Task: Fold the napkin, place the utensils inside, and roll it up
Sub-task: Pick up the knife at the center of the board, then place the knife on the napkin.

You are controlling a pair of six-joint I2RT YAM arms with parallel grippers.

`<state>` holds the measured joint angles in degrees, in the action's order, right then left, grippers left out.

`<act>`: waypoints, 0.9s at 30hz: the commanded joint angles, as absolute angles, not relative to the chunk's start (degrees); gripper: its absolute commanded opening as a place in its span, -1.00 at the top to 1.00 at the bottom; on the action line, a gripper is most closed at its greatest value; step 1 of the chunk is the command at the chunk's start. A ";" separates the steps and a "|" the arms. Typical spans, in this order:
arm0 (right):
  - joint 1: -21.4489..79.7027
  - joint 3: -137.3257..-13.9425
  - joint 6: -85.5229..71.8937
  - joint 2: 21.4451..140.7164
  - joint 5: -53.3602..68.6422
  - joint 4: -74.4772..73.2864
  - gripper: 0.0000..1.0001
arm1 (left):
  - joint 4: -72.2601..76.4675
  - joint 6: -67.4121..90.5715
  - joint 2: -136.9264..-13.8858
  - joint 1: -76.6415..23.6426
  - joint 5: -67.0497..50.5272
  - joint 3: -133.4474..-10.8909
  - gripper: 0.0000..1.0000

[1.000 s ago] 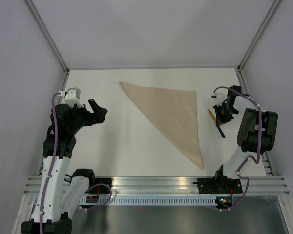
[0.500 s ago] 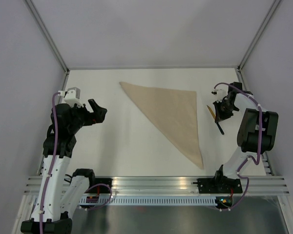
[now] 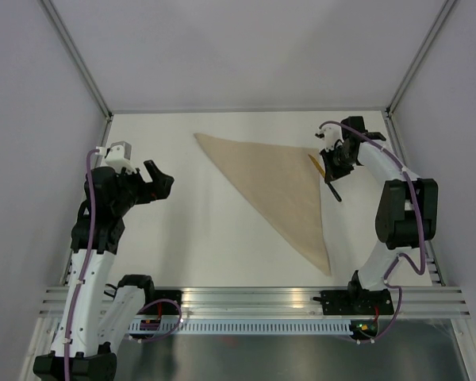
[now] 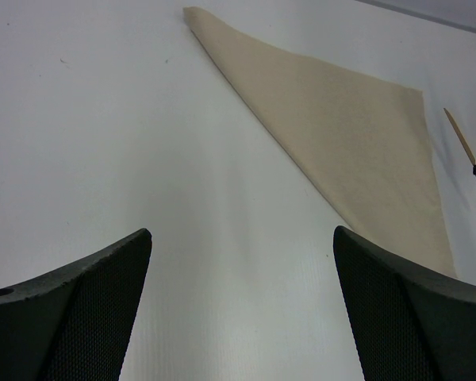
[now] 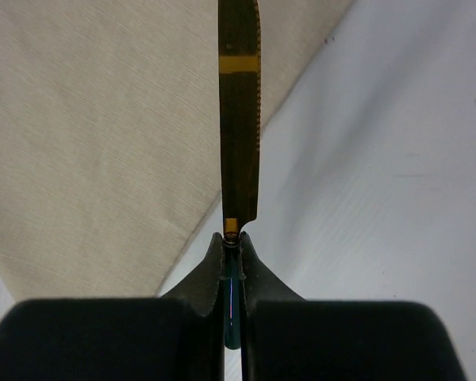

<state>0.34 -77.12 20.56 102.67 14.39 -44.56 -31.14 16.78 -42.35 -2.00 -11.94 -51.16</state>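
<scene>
The beige napkin [image 3: 278, 186] lies folded into a triangle on the white table, also seen in the left wrist view [image 4: 341, 135] and the right wrist view [image 5: 87, 135]. My right gripper [image 3: 331, 168] is shut on the knife [image 5: 239, 119] by its dark handle, and the yellow-orange blade points out over the napkin's right corner. In the overhead view the knife [image 3: 324, 176] hangs at the napkin's upper right edge. My left gripper [image 3: 160, 182] stands open over bare table, left of the napkin, with nothing between its fingers [image 4: 79, 302].
Metal frame posts [image 3: 79, 59] and grey side walls enclose the white table [image 3: 206, 238]. An aluminium rail [image 3: 254, 305] with the arm bases runs along the near edge.
My right gripper has carried the knife up and leftward, from beside the napkin's right edge to over its upper right corner. The left arm has not moved.
</scene>
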 commanded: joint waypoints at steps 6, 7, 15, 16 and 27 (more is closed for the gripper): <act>8.25 -86.39 13.98 106.08 15.03 -45.88 0.99 | -30.50 16.00 -43.42 -2.11 -9.58 -51.50 -0.99; 8.96 -87.44 13.19 106.52 15.29 -45.44 0.99 | -30.59 15.91 -43.59 -2.11 -9.32 -51.59 -0.99; 18.79 -90.00 7.30 111.26 14.33 -41.84 0.99 | -30.59 15.29 -44.82 -2.11 -7.03 -51.94 -0.99; 19.59 -90.44 6.51 111.79 14.24 -41.31 0.99 | -30.59 15.21 -45.00 -2.11 -7.03 -51.94 -0.99; 28.56 -92.02 1.58 116.37 13.54 -37.71 0.99 | -30.59 15.21 -44.91 -2.11 -5.89 -51.68 -0.99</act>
<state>27.46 -89.45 5.65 115.66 15.14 -39.18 -31.16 16.78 -45.10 -2.00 -6.90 -51.16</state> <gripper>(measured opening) 0.030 0.993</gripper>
